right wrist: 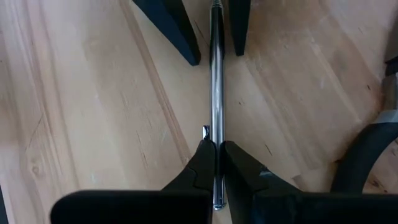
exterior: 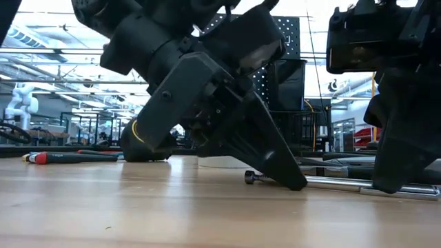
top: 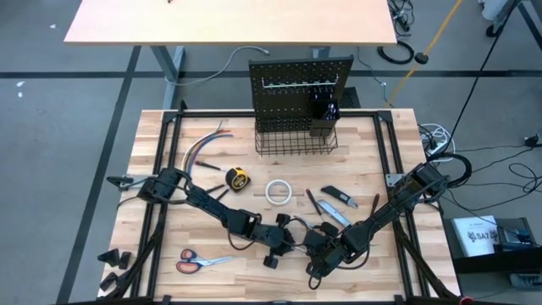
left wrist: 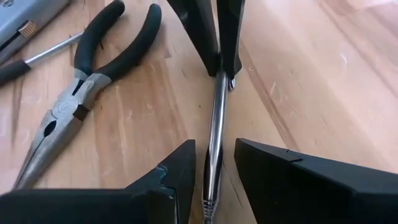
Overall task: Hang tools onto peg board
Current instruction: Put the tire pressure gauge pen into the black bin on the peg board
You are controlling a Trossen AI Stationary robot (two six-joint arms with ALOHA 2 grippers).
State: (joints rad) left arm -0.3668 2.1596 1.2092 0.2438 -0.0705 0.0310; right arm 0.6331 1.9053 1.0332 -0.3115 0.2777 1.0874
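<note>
While both arms leaned low over the near middle of the tan plank table [top: 152,144], a slim silver telescoping rod lay flat on the wood between them. The right gripper [right wrist: 219,163] was clamped on one end of it; the left gripper [left wrist: 214,165] straddled the other end, its fingers [left wrist: 180,168] a little apart and not touching the shaft. Black-handled pliers [left wrist: 81,93] lay just beside. The peg board [top: 301,85] stood upright at the far edge, bare wood before it. A second table [top: 229,21] stood beyond.

Overhead, tabletop-level and two close wrist cameras share the rod [left wrist: 214,124].
</note>
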